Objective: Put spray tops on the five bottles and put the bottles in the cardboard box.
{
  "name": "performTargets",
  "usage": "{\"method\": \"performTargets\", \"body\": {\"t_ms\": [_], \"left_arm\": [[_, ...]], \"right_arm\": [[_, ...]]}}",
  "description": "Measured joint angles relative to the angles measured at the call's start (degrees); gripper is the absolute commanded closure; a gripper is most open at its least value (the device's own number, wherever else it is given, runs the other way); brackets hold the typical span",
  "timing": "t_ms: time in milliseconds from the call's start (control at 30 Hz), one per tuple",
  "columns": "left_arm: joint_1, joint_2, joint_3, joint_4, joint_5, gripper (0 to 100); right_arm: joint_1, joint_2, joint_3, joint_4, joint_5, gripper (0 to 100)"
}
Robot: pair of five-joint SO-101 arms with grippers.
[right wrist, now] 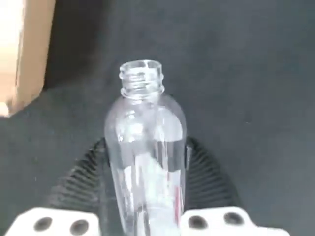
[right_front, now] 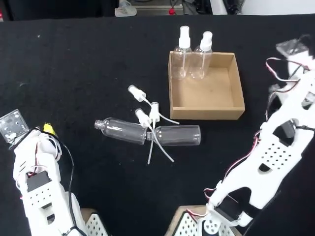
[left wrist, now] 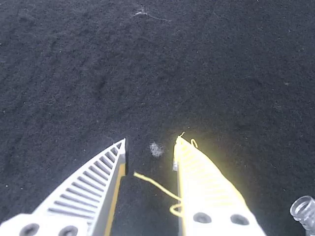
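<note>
The right tool (right wrist: pixel 145 147), with black ribbed fingers (right wrist: pixel 206 172), is pinching a clear plastic bottle without a top (right wrist: pixel 145 113). The bottle stands between the two fingers, and its open threaded neck points away from the wrist. This tool is at the right side of the black cloth-covered desk (right_front: pixel 74 64), beside the brown cardboard box (right_front: pixel 206 109) and not over it.

The left tool (left wrist: pixel 149 143) has one white finger (left wrist: pixel 96 182) and one yellow finger (left wrist: pixel 202 182). They are spread apart and hold nothing; between them a thin yellow strand hangs from the yellow finger, over black cloth. This tool is at the near left part of the desk, well apart from the bottles.

Inside the box, two clear bottles with white spray tops (right_front: pixel 192 56) stand upright in the far left corner, just beside each other. In the middle of the desk, two more clear bottles (right_front: pixel 147 132) lie on their sides, end to end and touching. Three loose white spray tops with thin tubes (right_front: pixel 147 110) lie near them; the tubes of two cross over the place where the lying bottles meet.
</note>
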Motion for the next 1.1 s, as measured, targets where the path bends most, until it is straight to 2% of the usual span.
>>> {"method": "performTargets", "body": {"t_ms": [167,400,533,800,933,1100], "left_arm": [[0.0,0.0,0.0,0.0,0.0,84],[0.0,0.0,0.0,0.0,0.0,84],[0.0,0.0,0.0,0.0,0.0,84],[0.0,0.0,0.0,0.0,0.0,84],[0.0,0.0,0.0,0.0,0.0,84],[0.0,0.0,0.0,0.0,0.0,84]], "right_arm": [[4.57,0.0,-6.07,0.09,-10.37,98.7],[10.9,-1.58,-3.6,0.09,-14.86,98.7],[12.31,-10.02,7.91,0.09,-16.18,98.7],[12.22,-36.22,40.79,-1.49,-18.46,98.7],[12.22,-47.3,54.07,-9.58,-19.69,98.7],[11.96,-56.97,70.42,-24.53,-26.02,98.7]]}}
